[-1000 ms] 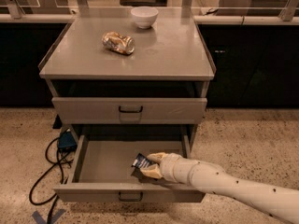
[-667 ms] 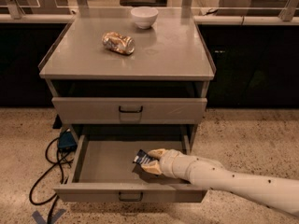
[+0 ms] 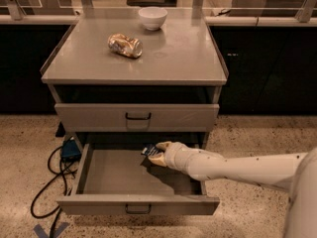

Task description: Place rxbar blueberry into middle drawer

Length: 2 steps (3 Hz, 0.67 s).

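The pincer (image 3: 156, 152) reaches into the open middle drawer (image 3: 106, 175), near its back wall. Its 2 fingers are closed on the rxbar blueberry (image 3: 147, 149).

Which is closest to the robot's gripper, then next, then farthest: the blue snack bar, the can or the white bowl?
The gripper is inside the open middle drawer.
1. Blue snack bar: in its fingers.
2. Can: on the cabinet top, left.
3. White bowl: at the top's back edge.
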Motion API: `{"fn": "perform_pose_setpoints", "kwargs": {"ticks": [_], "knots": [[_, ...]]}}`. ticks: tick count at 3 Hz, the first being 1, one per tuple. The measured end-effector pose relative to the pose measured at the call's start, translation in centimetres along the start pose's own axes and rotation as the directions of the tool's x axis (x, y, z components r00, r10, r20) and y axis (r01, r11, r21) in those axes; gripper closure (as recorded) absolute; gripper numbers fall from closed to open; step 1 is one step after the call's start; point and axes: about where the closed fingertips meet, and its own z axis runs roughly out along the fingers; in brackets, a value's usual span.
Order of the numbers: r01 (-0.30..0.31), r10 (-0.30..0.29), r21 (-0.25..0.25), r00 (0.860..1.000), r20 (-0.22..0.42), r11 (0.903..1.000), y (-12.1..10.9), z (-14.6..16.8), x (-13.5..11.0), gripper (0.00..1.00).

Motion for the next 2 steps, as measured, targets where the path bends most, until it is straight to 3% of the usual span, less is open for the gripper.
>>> {"fn": "perform_pose_setpoints", "kwargs": {"ticks": [1, 2], "knots": [[-0.039, 0.039, -0.02, 0.999, 0.002, 0.9991, -1.1, 3.8, -0.3, 1.0], [-0.124, 0.122, -0.098, 0.992, -0.025, 0.9875, -1.0, 7.8, 1.3, 1.0]]}}
